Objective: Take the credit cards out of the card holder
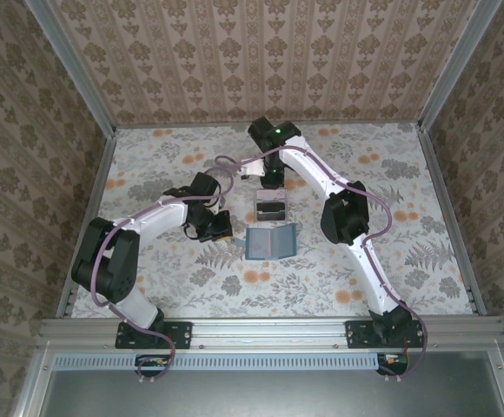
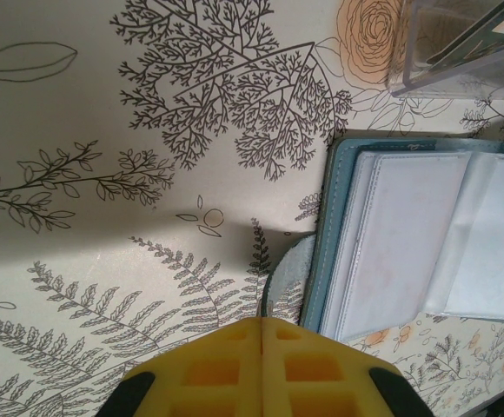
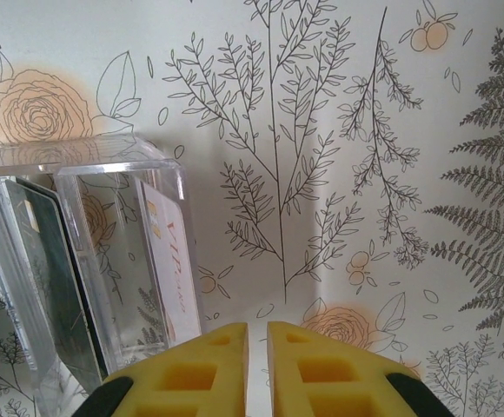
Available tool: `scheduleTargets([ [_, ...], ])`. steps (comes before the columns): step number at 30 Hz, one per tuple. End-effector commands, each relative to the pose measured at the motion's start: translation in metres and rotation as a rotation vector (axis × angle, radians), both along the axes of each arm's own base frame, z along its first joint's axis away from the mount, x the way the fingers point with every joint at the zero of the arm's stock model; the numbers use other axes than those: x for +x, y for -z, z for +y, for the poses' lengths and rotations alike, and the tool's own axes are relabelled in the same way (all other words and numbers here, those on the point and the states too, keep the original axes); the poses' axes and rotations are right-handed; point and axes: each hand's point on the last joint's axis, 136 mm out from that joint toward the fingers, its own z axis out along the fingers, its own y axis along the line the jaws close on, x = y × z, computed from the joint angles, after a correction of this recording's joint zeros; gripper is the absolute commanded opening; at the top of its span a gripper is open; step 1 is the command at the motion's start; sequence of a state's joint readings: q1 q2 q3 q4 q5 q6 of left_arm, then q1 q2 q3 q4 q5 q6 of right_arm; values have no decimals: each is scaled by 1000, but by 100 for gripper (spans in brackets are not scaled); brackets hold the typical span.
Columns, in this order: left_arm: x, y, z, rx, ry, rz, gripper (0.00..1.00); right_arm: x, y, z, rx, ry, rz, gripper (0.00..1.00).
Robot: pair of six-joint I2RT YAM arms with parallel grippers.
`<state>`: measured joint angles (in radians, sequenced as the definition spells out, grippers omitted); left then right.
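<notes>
while left gripper [image 2: 262, 325] sits closed, right gripper [image 3: 256, 330], barely parted and empty, should lift straight off the clear box [image 3: 117, 165].

credit cards [image 3: 169, 261] inside clear box [image 1: 271, 208], card holder [image 1: 270, 241] before it

Light is soft and even in the overhead view, bright enough that the worktop [image 1: 261, 291] pattern reads clearly; the arms throw only faint, diffuse shadows beneath them. In the left wrist view a broad grey shadow band crosses the surface (its edges feathered, not sharp), and the clear plastic box [image 2: 460, 61] carries pale glare along its wall. The left hand [image 2: 262, 323] and right hand [image 3: 257, 328] look slightly soft at the bottom edge, while the printed foliage stays crisp.
</notes>
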<state>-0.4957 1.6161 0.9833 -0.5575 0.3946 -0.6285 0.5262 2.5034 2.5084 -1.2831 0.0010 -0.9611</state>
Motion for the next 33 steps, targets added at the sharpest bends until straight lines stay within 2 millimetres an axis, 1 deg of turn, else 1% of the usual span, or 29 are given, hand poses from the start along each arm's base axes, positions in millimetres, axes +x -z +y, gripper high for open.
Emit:
scheduleTargets([
  [1,2,-9,2,-2,-16,-9,8,-11,-3,-6,-16,17,36,17],
  [6,1,-10,2,-3,-13,-11,8,-16,-4,-7,-21,12,53,19],
  [13,-2,-11,2,-6,-16,-15,8,-27,6,-7,-33,13,108,21],
  [16,-3,-11,2,-6,-16,-18,8,-30,6,-6,-30,22,118,21],
  [20,-3,-12,1,-9,-15,-22,8,-27,-5,-6,-19,31,86,21],
  [25,-2,-17,-4,-16,-5,-35,8,-16,-31,-4,28,77,3,22],
  [28,-1,-20,-10,-26,9,-46,8,-8,-43,0,84,167,-52,22],
  [33,1,-21,-22,-48,30,-56,8,-17,-52,9,219,357,-20,25],
])
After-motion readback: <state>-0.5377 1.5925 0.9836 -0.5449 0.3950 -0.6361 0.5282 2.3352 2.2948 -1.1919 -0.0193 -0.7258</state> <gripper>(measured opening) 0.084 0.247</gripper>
